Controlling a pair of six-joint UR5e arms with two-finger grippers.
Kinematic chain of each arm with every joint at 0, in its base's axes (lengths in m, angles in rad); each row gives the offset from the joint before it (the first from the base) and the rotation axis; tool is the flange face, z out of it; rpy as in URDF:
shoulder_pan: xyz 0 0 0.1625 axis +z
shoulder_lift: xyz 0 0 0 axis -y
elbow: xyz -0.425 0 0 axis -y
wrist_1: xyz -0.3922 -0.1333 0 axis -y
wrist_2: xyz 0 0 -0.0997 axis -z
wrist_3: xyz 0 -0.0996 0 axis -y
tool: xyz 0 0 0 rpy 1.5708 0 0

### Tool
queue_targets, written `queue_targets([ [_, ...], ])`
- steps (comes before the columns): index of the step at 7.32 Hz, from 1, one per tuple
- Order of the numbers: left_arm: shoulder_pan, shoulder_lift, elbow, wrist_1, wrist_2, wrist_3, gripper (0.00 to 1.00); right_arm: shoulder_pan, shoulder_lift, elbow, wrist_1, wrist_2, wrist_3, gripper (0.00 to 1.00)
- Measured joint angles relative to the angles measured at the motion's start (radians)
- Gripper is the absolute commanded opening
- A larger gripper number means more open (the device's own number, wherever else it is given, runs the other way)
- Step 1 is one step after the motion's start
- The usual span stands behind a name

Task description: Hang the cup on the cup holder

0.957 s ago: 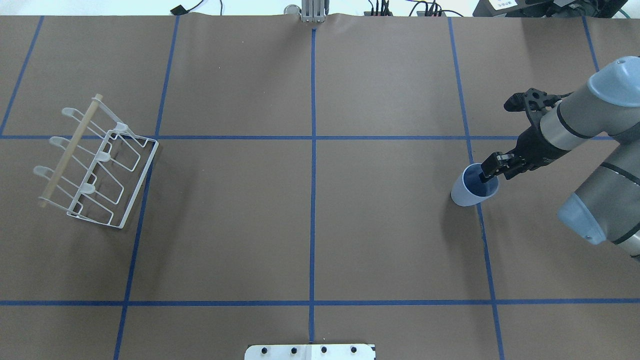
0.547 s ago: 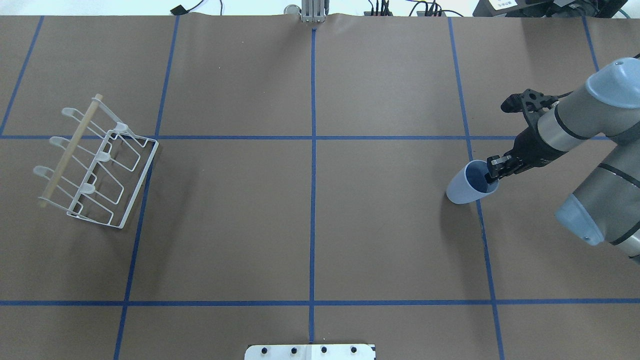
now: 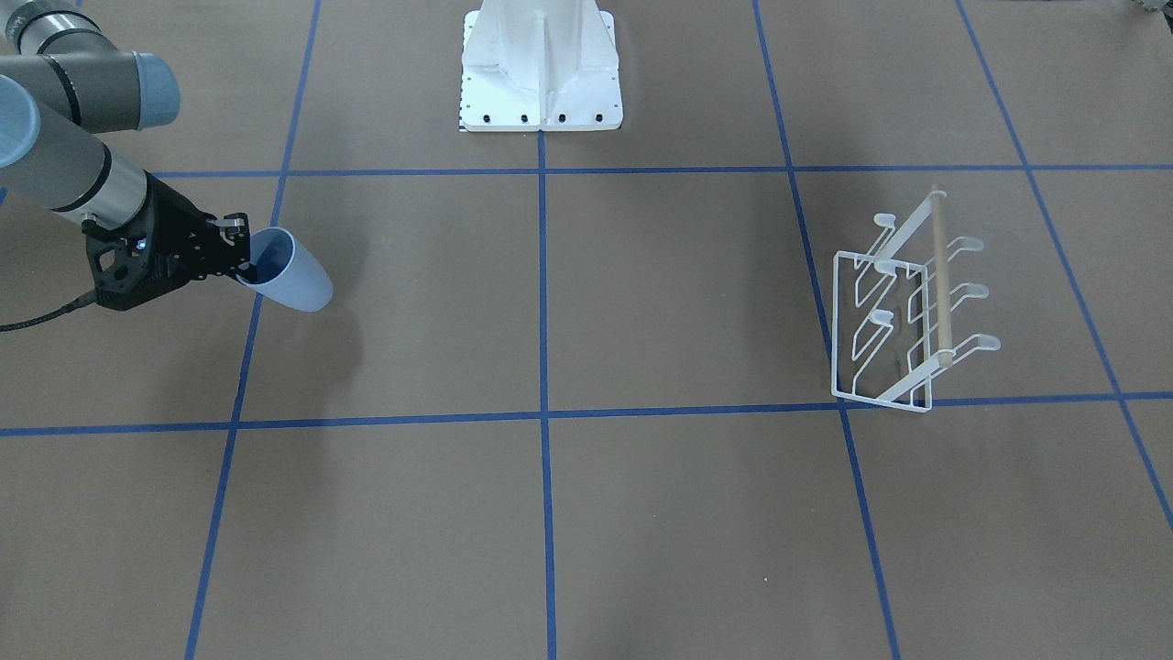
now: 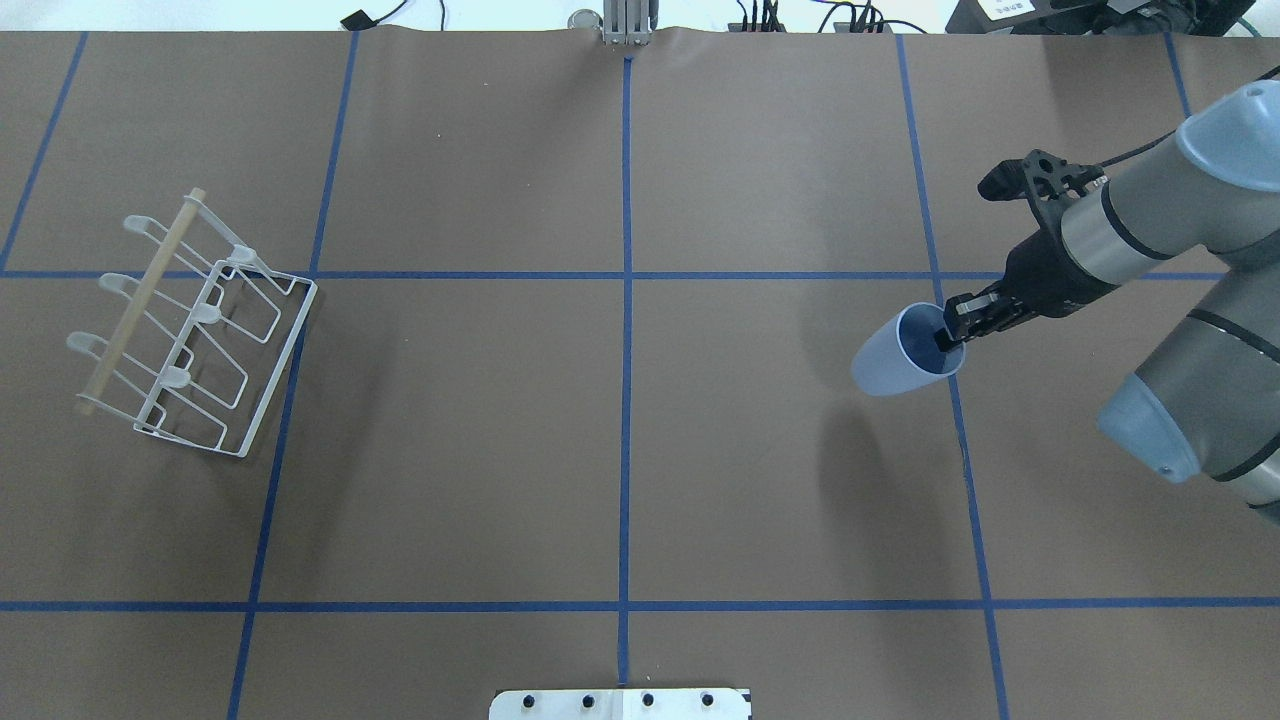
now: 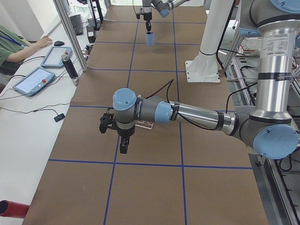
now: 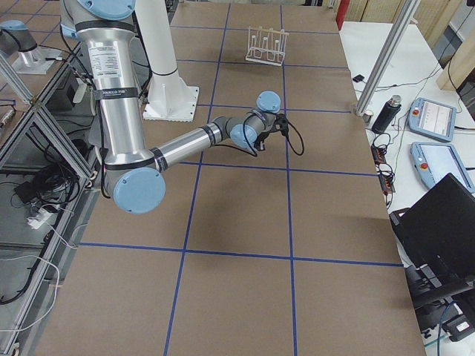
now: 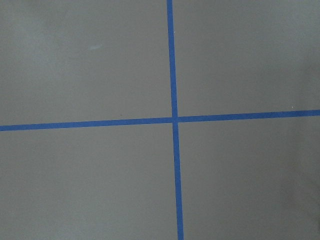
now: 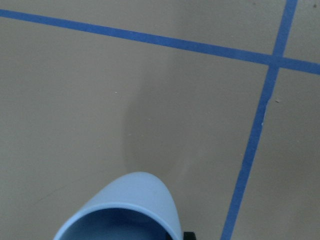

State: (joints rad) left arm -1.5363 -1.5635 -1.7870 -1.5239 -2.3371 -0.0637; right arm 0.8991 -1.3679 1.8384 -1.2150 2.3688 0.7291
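My right gripper is shut on the rim of the light blue cup, one finger inside it. The cup hangs tilted above the table's right side, base pointing toward the table's middle, its shadow lying apart on the paper. It also shows in the front view and the right wrist view. The white wire cup holder with its wooden dowel stands far off at the left, with no cup on its prongs. My left gripper shows only in the exterior left view, high above the table; I cannot tell whether it is open or shut.
Brown paper with blue tape lines covers the table. The robot's white base plate sits at the near middle edge. An operator and tablets are on a side bench beyond the far edge.
My right gripper has lifted the cup off the table and carried it a little leftward. The cup has tilted further over. The cup holder has not moved.
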Motion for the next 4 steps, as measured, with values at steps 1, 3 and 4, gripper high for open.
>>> queue_targets([
  [1, 0.027, -0.022, -0.004, -0.001, -0.083, -0.026, 0.98, 0.001, 0.051, 0.004, 0.006, -0.002, 0.021, 0.00],
  [3, 0.083, -0.077, -0.011, -0.070, -0.233, -0.179, 0.98, 0.000, 0.122, 0.003, 0.135, -0.029, 0.167, 0.00],
  [4, 0.122, -0.088, -0.008, -0.175, -0.254, -0.315, 0.98, -0.001, 0.131, -0.001, 0.243, -0.042, 0.265, 0.00],
])
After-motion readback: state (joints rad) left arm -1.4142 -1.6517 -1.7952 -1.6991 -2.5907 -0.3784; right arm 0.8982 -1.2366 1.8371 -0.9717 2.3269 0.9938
